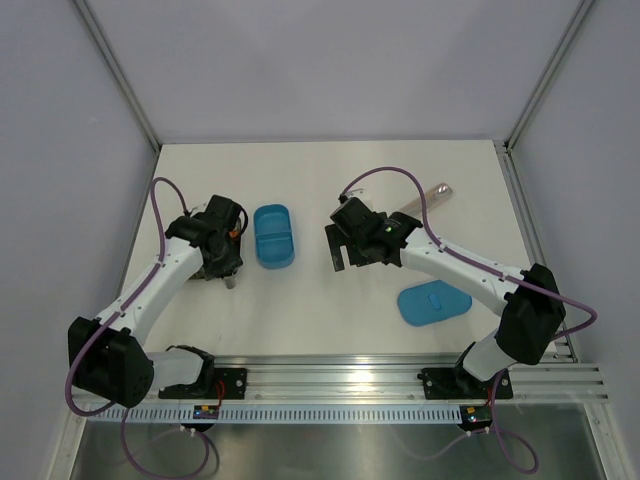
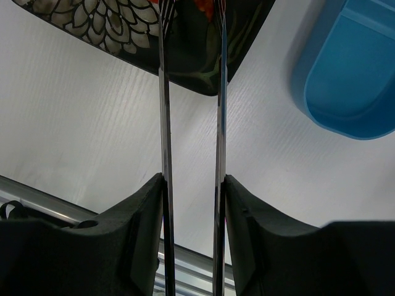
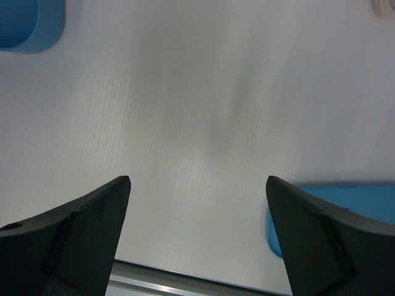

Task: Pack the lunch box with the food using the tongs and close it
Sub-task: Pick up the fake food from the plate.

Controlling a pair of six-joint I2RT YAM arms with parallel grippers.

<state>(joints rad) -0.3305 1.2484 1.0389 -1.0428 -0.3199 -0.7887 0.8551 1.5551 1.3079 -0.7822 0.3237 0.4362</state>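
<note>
The left arm reaches forward, bent at the elbow. The left gripper (image 2: 193, 185) is clenched on both slim steel arms of the tongs (image 2: 163, 123), whose tips lie over the dark floral plate (image 2: 92, 24) by red food (image 2: 203, 6). The glossy blue box (image 1: 273, 236), with 2 compartments, sits just right of it. The right gripper (image 3: 197, 197) hangs released, empty, between box and flat lid (image 1: 434, 303).

My left jaws look like matt black plastic, the tongs (image 2: 164, 123) are polished mirror-bright metal, the desk (image 2: 86, 135) is matt white with a fine ribbed grain, the plate (image 2: 185, 49) is dark and glossy, and the lunch box (image 2: 355, 68) is smooth blue plastic with a faint sheen.
</note>
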